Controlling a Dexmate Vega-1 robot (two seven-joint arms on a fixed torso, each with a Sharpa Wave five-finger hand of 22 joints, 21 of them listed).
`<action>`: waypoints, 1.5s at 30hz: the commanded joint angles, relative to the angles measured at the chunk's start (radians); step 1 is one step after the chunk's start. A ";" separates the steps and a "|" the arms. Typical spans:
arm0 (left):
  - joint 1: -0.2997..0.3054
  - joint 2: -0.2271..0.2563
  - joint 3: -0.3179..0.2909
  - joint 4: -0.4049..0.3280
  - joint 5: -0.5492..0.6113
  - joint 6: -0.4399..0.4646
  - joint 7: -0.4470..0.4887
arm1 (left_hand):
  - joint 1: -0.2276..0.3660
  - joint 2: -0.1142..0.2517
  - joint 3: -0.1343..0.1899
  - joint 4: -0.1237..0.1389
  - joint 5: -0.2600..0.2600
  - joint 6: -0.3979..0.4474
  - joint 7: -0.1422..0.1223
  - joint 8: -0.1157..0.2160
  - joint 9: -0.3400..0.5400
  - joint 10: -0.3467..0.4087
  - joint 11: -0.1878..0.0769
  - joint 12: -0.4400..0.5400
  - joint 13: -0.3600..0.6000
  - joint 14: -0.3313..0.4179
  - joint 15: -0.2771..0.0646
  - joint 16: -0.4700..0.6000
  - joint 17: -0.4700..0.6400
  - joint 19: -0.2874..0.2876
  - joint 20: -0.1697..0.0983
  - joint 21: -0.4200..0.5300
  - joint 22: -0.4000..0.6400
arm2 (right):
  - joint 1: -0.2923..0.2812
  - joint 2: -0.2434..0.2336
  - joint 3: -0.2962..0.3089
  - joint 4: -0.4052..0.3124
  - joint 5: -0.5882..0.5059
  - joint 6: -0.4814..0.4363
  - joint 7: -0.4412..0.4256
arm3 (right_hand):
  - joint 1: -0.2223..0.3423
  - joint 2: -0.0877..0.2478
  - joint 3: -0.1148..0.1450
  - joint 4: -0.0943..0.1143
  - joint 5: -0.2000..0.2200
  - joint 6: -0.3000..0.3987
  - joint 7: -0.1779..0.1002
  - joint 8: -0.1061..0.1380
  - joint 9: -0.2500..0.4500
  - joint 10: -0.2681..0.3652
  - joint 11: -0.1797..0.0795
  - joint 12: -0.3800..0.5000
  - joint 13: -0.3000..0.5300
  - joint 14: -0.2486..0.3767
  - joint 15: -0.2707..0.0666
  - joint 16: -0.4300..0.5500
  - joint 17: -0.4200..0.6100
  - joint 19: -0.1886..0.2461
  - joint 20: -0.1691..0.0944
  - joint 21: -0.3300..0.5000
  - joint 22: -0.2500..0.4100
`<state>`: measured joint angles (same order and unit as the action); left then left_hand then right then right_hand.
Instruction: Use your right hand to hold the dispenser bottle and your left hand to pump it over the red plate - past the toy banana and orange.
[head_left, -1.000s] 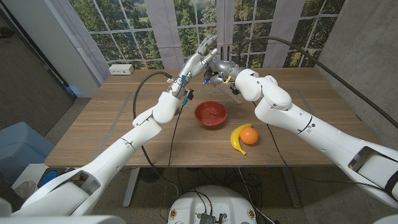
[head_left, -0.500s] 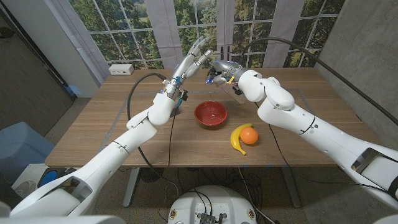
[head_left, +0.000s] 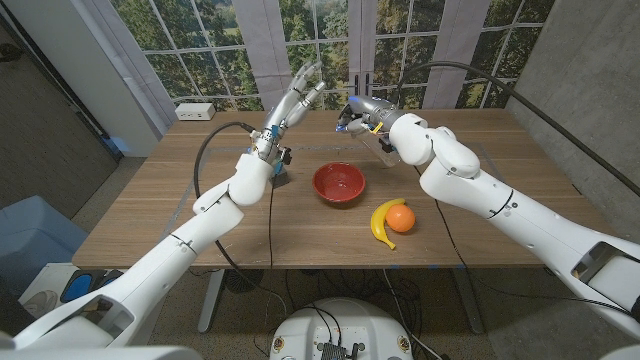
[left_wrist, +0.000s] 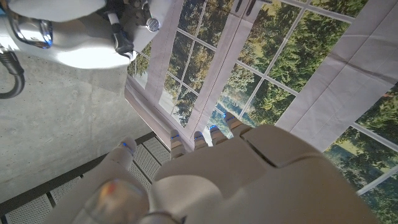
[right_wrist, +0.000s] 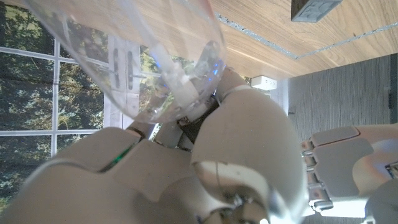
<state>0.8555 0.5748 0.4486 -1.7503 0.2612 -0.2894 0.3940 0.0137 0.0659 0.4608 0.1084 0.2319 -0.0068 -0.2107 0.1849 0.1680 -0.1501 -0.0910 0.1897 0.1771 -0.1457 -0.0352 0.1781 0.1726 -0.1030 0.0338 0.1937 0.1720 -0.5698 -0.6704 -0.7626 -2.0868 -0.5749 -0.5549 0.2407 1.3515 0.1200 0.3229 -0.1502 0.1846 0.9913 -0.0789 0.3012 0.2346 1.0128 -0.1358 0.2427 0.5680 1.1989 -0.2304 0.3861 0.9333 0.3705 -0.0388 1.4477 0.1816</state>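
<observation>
Clear dispenser bottle (right_wrist: 155, 56) gripped in right robot hand (head_left: 362, 112), axis direction unclear; left robot hand (head_left: 297, 96) empty, fingers spread.

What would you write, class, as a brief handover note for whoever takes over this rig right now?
Right hand grips the clear plastic dispenser bottle, raised beyond the red plate.
Left hand is open in the air, beside the bottle and off the pump.
Yellow toy banana and orange lie nearer the robot than the plate.
Done: bottle held.
Left: set it down on the table, then let go with the right hand.
</observation>
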 joint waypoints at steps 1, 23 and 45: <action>0.048 0.027 -0.036 -0.053 -0.057 0.074 -0.004 | 0.007 0.002 0.004 -0.006 0.002 0.005 -0.003 0.000 0.003 0.001 -0.001 0.004 -0.001 0.004 -0.012 0.003 0.001 0.001 0.001 0.005 0.004 | -0.070 -0.008 0.075 0.029 0.115 0.087 -0.139 | 0.006 0.006 -0.003 -0.002 0.005 0.010 0.003 -0.005 0.004 0.007 -0.002 -0.003 0.004 0.006 0.000 -0.001 0.004 0.000 -0.159 0.003 0.002; 0.093 0.054 -0.086 -0.065 -0.198 0.083 -0.032 | 0.007 0.001 0.003 -0.009 0.002 0.006 -0.003 -0.001 0.003 0.005 0.003 0.004 -0.001 0.005 -0.012 0.003 0.001 0.004 0.003 0.005 0.004 | -0.169 0.010 0.172 0.087 0.258 0.150 -0.390 | 0.009 0.006 -0.003 -0.002 0.005 0.014 0.003 -0.009 0.005 0.011 0.001 -0.009 0.002 0.008 0.000 -0.005 0.007 -0.007 -0.160 0.007 0.001; 0.116 0.067 -0.113 -0.067 -0.318 0.086 -0.069 | 0.009 -0.001 0.002 -0.014 0.001 0.006 -0.004 -0.003 0.003 0.008 0.006 0.003 -0.002 0.015 -0.014 0.005 0.001 0.017 0.004 0.007 0.004 | -0.231 0.026 0.222 0.139 0.346 0.140 -0.561 | 0.010 0.006 -0.003 -0.002 0.005 0.018 0.003 -0.011 0.005 0.011 0.002 -0.012 0.005 0.009 0.000 -0.010 0.009 -0.011 -0.160 0.012 0.001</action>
<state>0.9627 0.6352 0.3444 -1.8131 -0.0250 -0.2111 0.3311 0.0137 0.0659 0.4601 0.1010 0.2319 -0.0070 -0.2107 0.1849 0.1680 -0.1467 -0.0874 0.1897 0.1719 -0.1338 -0.0339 0.1781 0.1726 -0.0905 0.0356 0.1937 0.1724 -0.7724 -0.6505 -0.5645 -1.9738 -0.2663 -0.3938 -0.2378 1.3515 0.1200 0.3229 -0.1503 0.1846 0.9966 -0.0734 0.2921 0.2345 1.0167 -0.1319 0.2358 0.5674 1.1987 -0.2304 0.3791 0.9386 0.3621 -0.0411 1.4552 0.1817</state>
